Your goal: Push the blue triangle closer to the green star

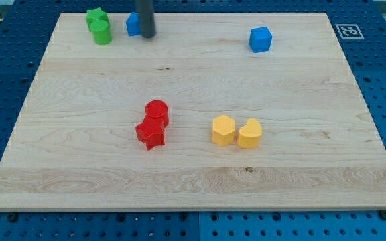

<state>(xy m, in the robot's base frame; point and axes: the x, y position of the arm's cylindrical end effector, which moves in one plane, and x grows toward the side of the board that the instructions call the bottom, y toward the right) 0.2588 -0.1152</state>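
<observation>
The blue triangle (133,24) sits near the view's top left, partly hidden behind my rod. My tip (147,36) rests on the board right against the triangle's right side. The green star (96,17) lies at the top left corner of the board, a short gap to the left of the triangle. A green round block (102,31) touches the star just below it.
A blue cube (261,39) sits at the top right. A red cylinder (157,111) and a red star (151,133) touch near the middle. A yellow hexagon (223,130) and a yellow heart-like block (250,132) sit to their right. The wooden board (193,174) lies on a blue pegboard.
</observation>
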